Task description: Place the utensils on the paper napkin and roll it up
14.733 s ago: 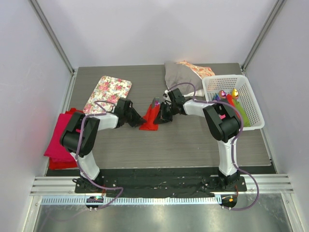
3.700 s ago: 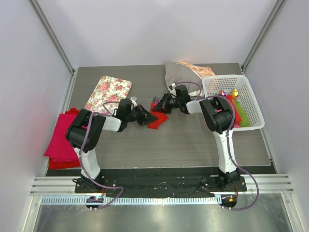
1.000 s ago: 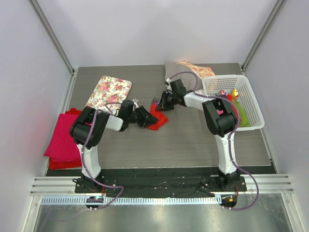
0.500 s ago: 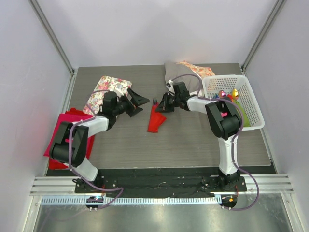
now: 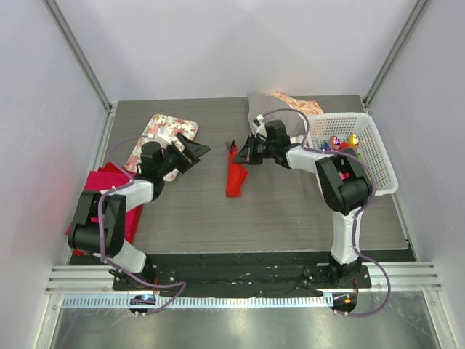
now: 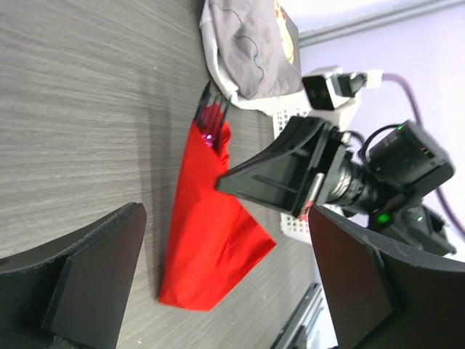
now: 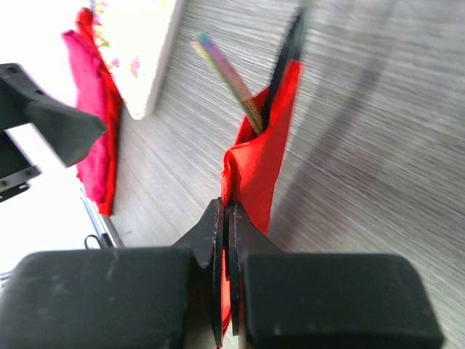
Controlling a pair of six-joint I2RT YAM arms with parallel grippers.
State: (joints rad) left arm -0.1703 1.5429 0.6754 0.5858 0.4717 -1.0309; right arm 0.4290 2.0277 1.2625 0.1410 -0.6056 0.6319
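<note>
1. here's the paper napkin (image 5: 235,177), thin bright red sheet folded into a long, loose wedge, lying mid-table (image 5: 290,211) on grey wood-grain.
2. dark fork (image 6: 213,110) tines poke out of its far end, a shiny handle (image 7: 227,71) beside them.
3. right gripper (image 7: 224,215), flat black fingers pressed together, pinching the napkin's soft right edge.
4. left gripper (image 5: 195,155) spread wide, holding nothing, apart from the napkin, over the corner of the flowered tray (image 5: 166,129).
5. bare table all along the napkin's near side.
6. far right is tighter: crumpled grey cloth (image 5: 265,105) and a white lattice basket (image 5: 340,116).
7. thick magenta cloth stack (image 7: 93,109) at the left edge.
</note>
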